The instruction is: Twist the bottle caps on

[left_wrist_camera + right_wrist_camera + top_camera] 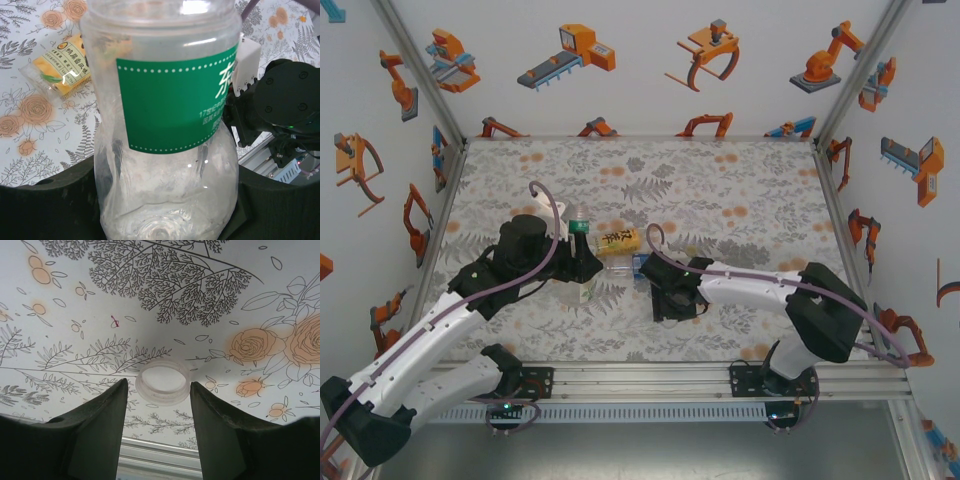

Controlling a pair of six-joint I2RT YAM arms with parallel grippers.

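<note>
Bottle cap (163, 383), small, round and pale, lies flat on the table (740, 190) with its open side up, directly between the fingers (100, 430) of the right gripper (159, 382). These fingers stand narrow around it. One seems to touch its rim and the other leaves a thin gap, so I judge it is not yet pinched.

Such a cap is surely very light, stiff and smooth. It may slide or flip when only one finger pushes it, so the hold should be on two opposite sides of the rim, low and level.

The left gripper (575, 265) is closed on the green-labelled bottle (170, 110), holding its clear lower body. This thin plastic looks empty and soft. It can dent and turn in the grip when the cap is twisted, so the hold must be firm but not crushing. Whether its mouth is open I cannot tell.

The yellow-labelled bottle (618, 241) lies on its side just beyond the two grippers. The blue-labelled bottle (640, 263) is just beside the right gripper, and a careless lift could knock it. The two arms are near each other at the middle. The far half of the table is free, while the metal rail (650, 375) closes the near edge.
</note>
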